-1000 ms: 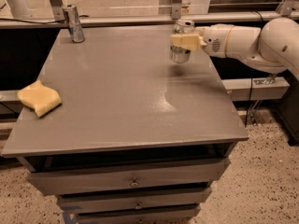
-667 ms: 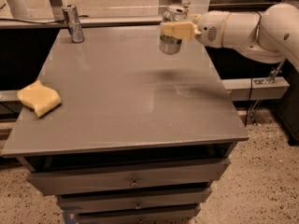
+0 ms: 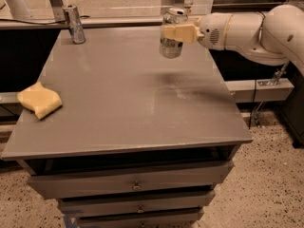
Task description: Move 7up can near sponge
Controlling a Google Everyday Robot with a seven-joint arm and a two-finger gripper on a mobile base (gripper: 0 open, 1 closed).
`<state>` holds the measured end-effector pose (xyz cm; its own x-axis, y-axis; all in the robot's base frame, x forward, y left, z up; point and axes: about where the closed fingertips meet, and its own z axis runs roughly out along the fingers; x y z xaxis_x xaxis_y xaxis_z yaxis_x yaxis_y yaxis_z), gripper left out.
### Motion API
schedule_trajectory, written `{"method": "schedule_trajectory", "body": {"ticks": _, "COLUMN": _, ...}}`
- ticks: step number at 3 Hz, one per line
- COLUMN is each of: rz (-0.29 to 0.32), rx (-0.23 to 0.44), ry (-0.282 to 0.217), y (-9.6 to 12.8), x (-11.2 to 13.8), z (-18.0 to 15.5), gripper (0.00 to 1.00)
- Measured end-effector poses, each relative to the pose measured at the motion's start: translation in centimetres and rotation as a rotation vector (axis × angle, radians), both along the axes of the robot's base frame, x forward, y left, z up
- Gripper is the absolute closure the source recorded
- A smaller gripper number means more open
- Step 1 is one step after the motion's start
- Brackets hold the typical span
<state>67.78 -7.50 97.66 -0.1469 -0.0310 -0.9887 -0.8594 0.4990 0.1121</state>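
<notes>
The 7up can (image 3: 171, 44) is silver-white with a shiny top and hangs upright in the air above the back right part of the grey table (image 3: 123, 103). My gripper (image 3: 175, 33) comes in from the right on a white arm and is shut on the can, its yellowish fingers (image 3: 180, 32) across the can's upper half. The sponge (image 3: 39, 99) is a pale-yellow wavy slab lying near the table's left edge, far from the can.
A slimmer, taller silver-blue can (image 3: 74, 23) stands at the table's back left corner. Drawers (image 3: 135, 184) sit under the tabletop. A rail and white structure run behind the table; speckled floor lies to the right.
The gripper has lifted the 7up can off the table and carried it leftward, away from the right edge. The sponge and the tall can have not moved.
</notes>
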Motion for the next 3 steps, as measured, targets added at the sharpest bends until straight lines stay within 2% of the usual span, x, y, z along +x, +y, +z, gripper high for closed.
{"method": "schedule_trajectory", "body": {"ticks": 1, "rz": 0.069, "rx": 0.025, "ry": -0.040, "y": 4.6, "x": -1.5, "z": -0.6, "gripper": 1.00}}
{"method": "schedule_trajectory", "body": {"ticks": 2, "rz": 0.187, "rx": 0.042, "ry": -0.113, "y": 13.0, "x": -3.1, "z": -1.2, "gripper": 1.00}}
{"method": "schedule_trajectory", "body": {"ticks": 3, "rz": 0.277, "rx": 0.034, "ry": -0.151, "y": 20.3, "x": -4.4, "z": -1.8, "gripper": 1.00}}
